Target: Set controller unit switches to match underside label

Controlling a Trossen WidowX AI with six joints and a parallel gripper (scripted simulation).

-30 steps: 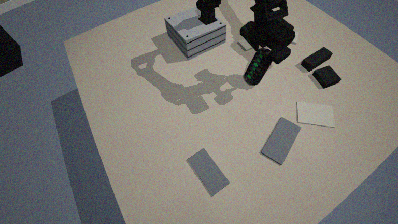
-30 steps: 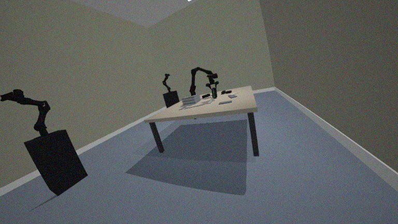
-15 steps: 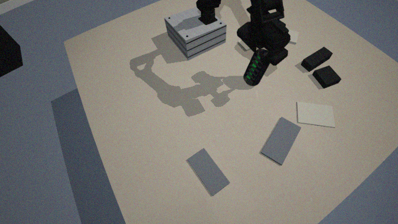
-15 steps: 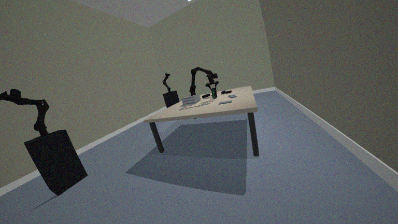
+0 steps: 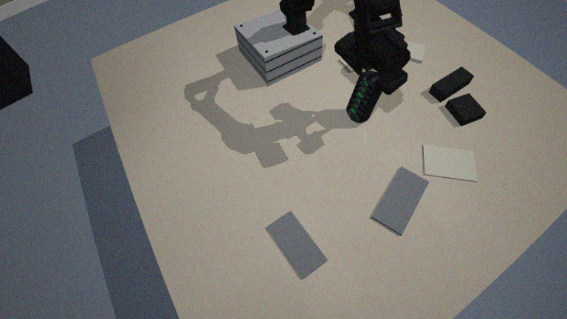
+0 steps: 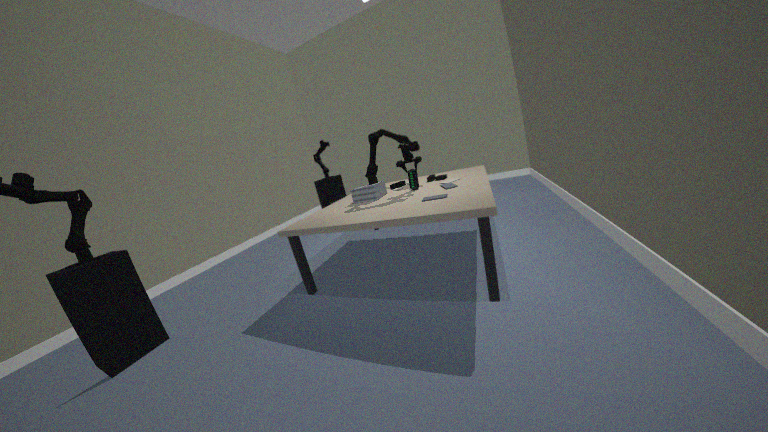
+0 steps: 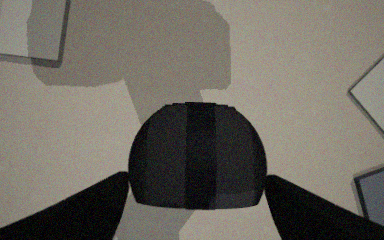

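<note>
The dark grey controller unit stands on end, with its long side steep. Its row of switches with green ends faces the top view; each switch's setting is too small to tell. My gripper points down and is shut on the unit, one finger on each side. The wrist view shows the unit's rounded dark end with a black band across its middle. The underside label is not visible. I cannot tell whether the lower end touches the bench.
A grey layered box stands under the arm's base. Two black blocks lie right of the gripper. A pale plate and two grey plates lie nearer the camera. Another pale piece lies behind the gripper.
</note>
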